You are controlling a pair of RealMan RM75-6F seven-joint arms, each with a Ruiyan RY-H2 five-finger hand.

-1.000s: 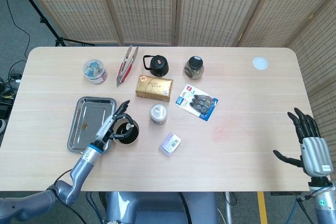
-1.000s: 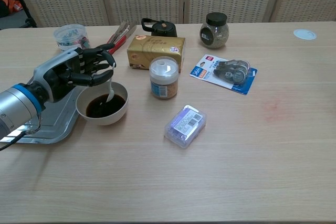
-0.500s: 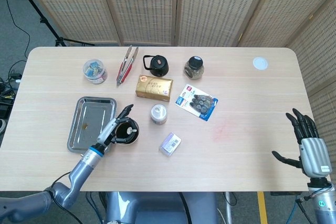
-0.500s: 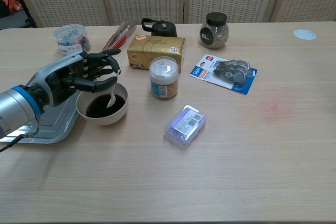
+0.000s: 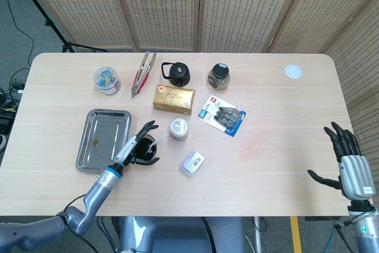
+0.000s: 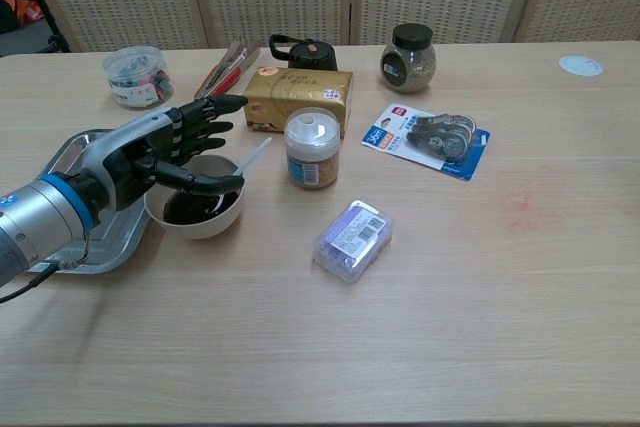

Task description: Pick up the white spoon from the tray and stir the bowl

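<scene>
- Resting in the bowl (image 6: 195, 209): the white spoon (image 6: 252, 155), handle leaning out over the rim toward the white-lidded jar (image 6: 313, 148), scoop end down in the dark liquid. Judged: propped that way because the rim carries the handle.
- Left hand (image 6: 165, 152) hovers over the bowl, fingers (image 6: 214, 105) spread wide and holding nothing; spoon handle sits just past the fingertips, apart from them. Judged: spoon let go, so stirring is either finished or paused.
- Tray (image 5: 100, 137) lies just behind the left hand, on the wrist side, with no spoon in it; the pickup step looks done.
- Right hand (image 5: 349, 167) well apart from everything, by the right tabletop (image 5: 278, 146) edge, fingers splayed, nothing in them. Judged: parked clear, not needed for this task.
- Gold box (image 6: 298, 99) just beyond the left fingertips; any re-grasp should keep clear of it and the jar.
</scene>
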